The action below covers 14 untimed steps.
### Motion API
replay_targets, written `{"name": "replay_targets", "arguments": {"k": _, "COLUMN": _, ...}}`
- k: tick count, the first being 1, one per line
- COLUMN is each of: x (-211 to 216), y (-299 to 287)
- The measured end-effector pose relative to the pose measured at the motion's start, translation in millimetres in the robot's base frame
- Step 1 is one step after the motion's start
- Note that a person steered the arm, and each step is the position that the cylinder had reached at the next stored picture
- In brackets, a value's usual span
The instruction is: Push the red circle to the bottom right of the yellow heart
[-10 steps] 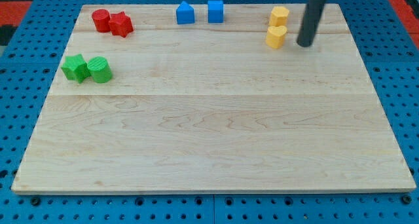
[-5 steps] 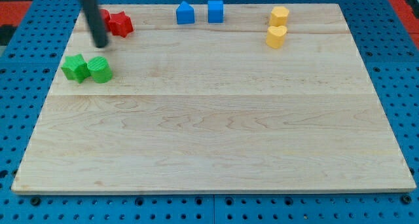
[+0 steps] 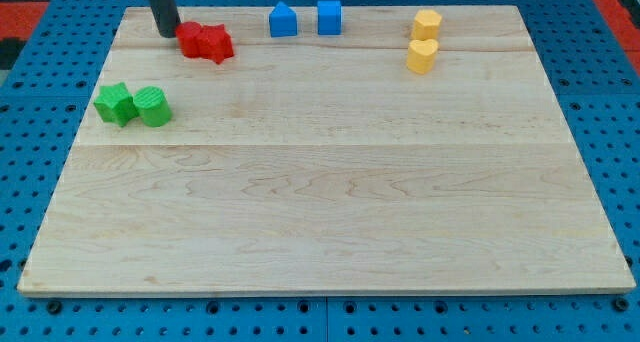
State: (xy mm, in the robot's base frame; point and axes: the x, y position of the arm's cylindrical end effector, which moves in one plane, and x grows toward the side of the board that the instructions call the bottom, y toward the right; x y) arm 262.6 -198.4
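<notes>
Wooden tabletop (image 3: 330,202) on blue pegboard (image 3: 30,172). No pincer, just rod; my tip (image 3: 166,33) touches red circle (image 3: 192,40) at its left. Red star (image 3: 217,44) right against it. Yellow heart (image 3: 422,55) far right, yellow hexagon (image 3: 427,24) above. Blue blocks (image 3: 283,21) between, along top. Green pair (image 3: 132,105) at left.

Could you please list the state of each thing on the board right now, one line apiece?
My tip: down on the board, against the red circle's left side.
Red circle: touching the red star.
Red star: right of the circle.
Green blocks: touching pair, untouched.
Blue blocks: apart.
Yellow heart: upright, below the other yellow block.
</notes>
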Motion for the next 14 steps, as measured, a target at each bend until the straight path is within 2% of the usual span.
{"name": "replay_targets", "arguments": {"k": 1, "x": 30.4, "y": 28.3}}
{"name": "replay_targets", "arguments": {"k": 3, "x": 27.1, "y": 25.5}}
{"name": "replay_targets", "arguments": {"k": 4, "x": 25.6, "y": 55.5}}
{"name": "replay_targets", "arguments": {"k": 6, "x": 53.5, "y": 170.8}}
{"name": "replay_targets", "arguments": {"k": 7, "x": 86.0, "y": 163.7}}
{"name": "replay_targets", "arguments": {"k": 9, "x": 109.3, "y": 213.6}}
{"name": "replay_targets", "arguments": {"k": 10, "x": 138.0, "y": 206.3}}
{"name": "replay_targets", "arguments": {"k": 12, "x": 111.8, "y": 281.6}}
{"name": "replay_targets", "arguments": {"k": 13, "x": 120.6, "y": 286.5}}
{"name": "replay_targets", "arguments": {"k": 14, "x": 109.5, "y": 278.2}}
